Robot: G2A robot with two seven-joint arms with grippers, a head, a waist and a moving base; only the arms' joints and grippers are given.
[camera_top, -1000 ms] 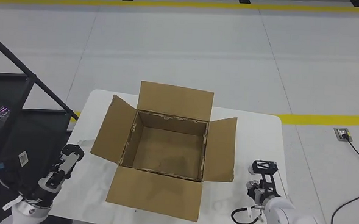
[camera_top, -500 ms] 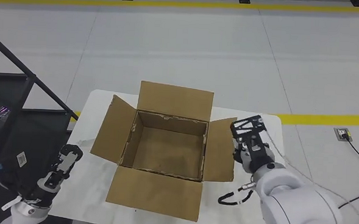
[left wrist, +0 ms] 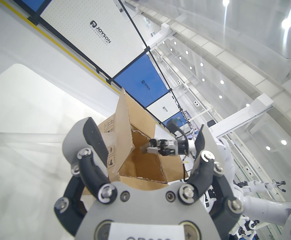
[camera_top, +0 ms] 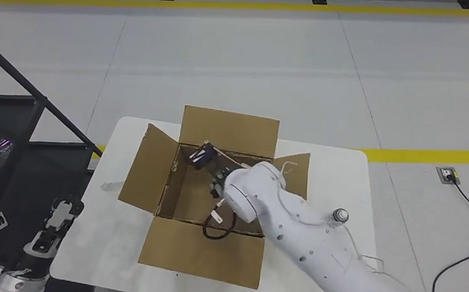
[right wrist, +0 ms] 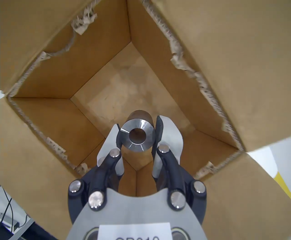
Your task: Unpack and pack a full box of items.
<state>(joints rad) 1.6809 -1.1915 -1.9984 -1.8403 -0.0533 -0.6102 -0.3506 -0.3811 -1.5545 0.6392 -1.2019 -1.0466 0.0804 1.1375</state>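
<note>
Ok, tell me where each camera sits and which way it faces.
Top view: above the arms, looking down at the table and open box; the right arm and left claw show.
Left wrist view: low by the table's edge, looking up past its open claw at the box and ceiling.
Right wrist view: over the box, looking down inside; the right claw grips a metal cylinder.
Shared: top and left wrist views both show the right arm over the box.

In the top view's centre the white right arm (camera_top: pixel 294 221) hides the right side of the open brown cardboard box (camera_top: pixel 229 131), and the lower edge cuts this arm off.
</note>
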